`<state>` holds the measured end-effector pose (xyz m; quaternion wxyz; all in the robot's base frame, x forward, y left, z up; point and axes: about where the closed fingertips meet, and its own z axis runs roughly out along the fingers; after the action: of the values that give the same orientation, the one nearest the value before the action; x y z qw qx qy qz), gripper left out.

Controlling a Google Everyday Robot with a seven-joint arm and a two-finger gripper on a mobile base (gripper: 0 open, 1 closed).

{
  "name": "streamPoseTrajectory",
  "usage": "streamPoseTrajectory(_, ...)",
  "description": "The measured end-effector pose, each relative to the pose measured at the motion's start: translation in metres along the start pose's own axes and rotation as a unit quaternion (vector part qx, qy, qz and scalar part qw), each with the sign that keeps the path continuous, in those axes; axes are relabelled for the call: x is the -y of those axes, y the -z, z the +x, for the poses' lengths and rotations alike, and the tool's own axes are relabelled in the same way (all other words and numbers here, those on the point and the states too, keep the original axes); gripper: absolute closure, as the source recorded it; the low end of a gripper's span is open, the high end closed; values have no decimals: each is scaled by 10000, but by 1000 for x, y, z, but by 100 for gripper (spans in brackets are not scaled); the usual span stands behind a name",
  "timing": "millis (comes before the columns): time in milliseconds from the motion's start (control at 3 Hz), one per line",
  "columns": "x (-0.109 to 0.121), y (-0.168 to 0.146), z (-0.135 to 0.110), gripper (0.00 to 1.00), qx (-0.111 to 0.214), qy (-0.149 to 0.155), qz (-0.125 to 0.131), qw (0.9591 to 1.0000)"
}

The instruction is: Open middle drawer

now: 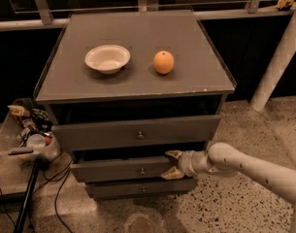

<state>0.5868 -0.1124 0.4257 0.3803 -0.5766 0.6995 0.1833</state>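
Main risk: a racked drawer. The gripper (172, 164) is set at the right end of the middle drawer (123, 170), well off the centre knob (142, 171), so an off-centre pull could skew the box and jam it.

The fingers (174, 154) are spread wide, one at the panel's top edge and one at its bottom edge. Firm contact cannot be confirmed, so the hold could be lost once force is applied. The lower finger is close to the bottom drawer (138, 189), which could be snagged. The upper finger is just under the top drawer (138, 132) and could be caught there. The bowl (107, 58) and orange (163, 62) on top could be shaken by a jerk.

The middle drawer is located low on the near face, between the other two fronts, with a dark gap above it. The arm is brought in from the right.
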Motion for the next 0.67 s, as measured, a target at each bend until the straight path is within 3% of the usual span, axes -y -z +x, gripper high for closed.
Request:
streamPoseTrajectory(333, -26, 16, 9, 63, 33, -136, 70, 9999)
streamPoseTrajectory(667, -26, 18, 6, 86, 33, -136, 70, 9999)
